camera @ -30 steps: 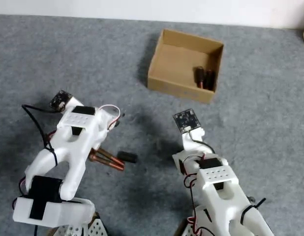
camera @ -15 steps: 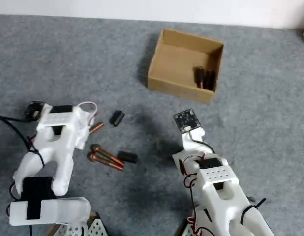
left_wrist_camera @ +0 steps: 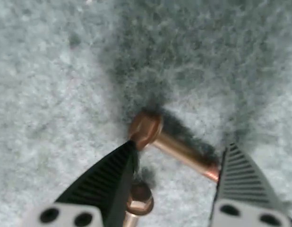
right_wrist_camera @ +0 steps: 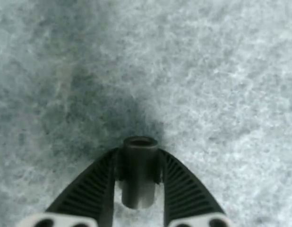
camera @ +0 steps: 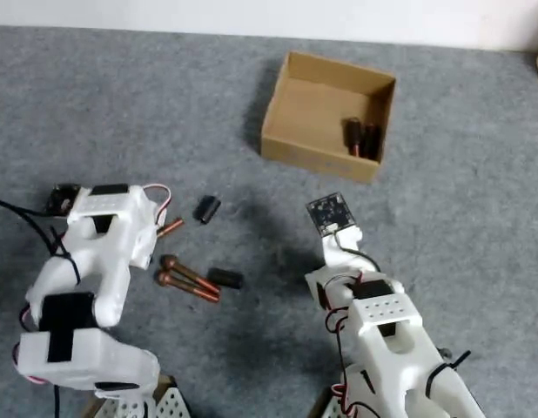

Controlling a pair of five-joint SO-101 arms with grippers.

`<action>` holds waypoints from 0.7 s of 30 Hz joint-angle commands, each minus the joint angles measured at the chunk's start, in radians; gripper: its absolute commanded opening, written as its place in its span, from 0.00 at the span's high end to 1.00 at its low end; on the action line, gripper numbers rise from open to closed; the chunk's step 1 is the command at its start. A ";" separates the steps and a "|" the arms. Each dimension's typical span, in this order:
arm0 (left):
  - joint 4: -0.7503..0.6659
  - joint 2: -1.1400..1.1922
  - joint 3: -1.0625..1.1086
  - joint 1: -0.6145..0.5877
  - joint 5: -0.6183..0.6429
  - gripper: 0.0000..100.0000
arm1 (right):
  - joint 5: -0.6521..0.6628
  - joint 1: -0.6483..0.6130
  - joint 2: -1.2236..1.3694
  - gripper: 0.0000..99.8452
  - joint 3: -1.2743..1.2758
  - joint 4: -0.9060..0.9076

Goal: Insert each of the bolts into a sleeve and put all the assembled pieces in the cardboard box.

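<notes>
On carpet (camera: 121, 104), three bolts (camera: 186, 272), two loose sleeves (camera: 206, 209), left pincer (left_wrist_camera: 179, 153) wide astride one bolt (left_wrist_camera: 170, 143), right pincer (right_wrist_camera: 139, 158) gripping third sleeve (right_wrist_camera: 139, 177).

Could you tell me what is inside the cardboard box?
In the cardboard box, two dark sleeves lie against the right wall, copper showing on one; the front wall hides some floor.
</notes>
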 commanded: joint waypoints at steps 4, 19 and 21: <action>0.115 0.110 -0.137 -0.012 0.000 0.76 | 0.002 0.019 0.005 1.00 -0.018 -0.025; 0.417 0.243 -0.364 -0.013 -0.161 1.00 | 0.002 0.019 0.005 1.00 -0.018 -0.025; 0.423 0.242 -0.378 -0.004 -0.292 1.00 | 0.002 0.019 0.005 1.00 -0.018 -0.025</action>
